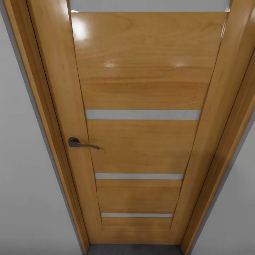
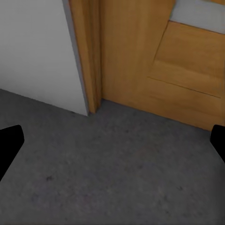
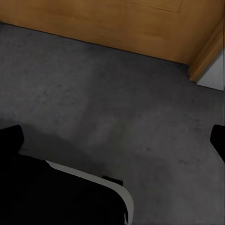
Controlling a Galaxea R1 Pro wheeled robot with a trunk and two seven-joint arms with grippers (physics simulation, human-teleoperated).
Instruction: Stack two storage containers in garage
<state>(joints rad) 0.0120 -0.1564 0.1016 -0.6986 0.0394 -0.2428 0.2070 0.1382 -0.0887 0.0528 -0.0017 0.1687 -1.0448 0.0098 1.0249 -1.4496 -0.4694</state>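
Note:
The two storage containers are out of view. My left gripper (image 2: 112,149) hangs open over dark grey speckled concrete floor (image 2: 117,173), its black fingertips (image 2: 9,145) far apart with nothing between them. It is close to the foot of a wooden door (image 2: 136,56) and its frame. My right gripper (image 3: 112,140) is open too, empty, above the same floor (image 3: 117,93) in front of the door's bottom edge (image 3: 108,23).
A closed light-wood door (image 1: 141,141) with grey glass strips stands right ahead in the head view. Its dark lever handle (image 1: 79,143) is on the left. White-grey walls (image 1: 24,177) flank the frame. Part of my black base (image 3: 61,197) lies below the right gripper.

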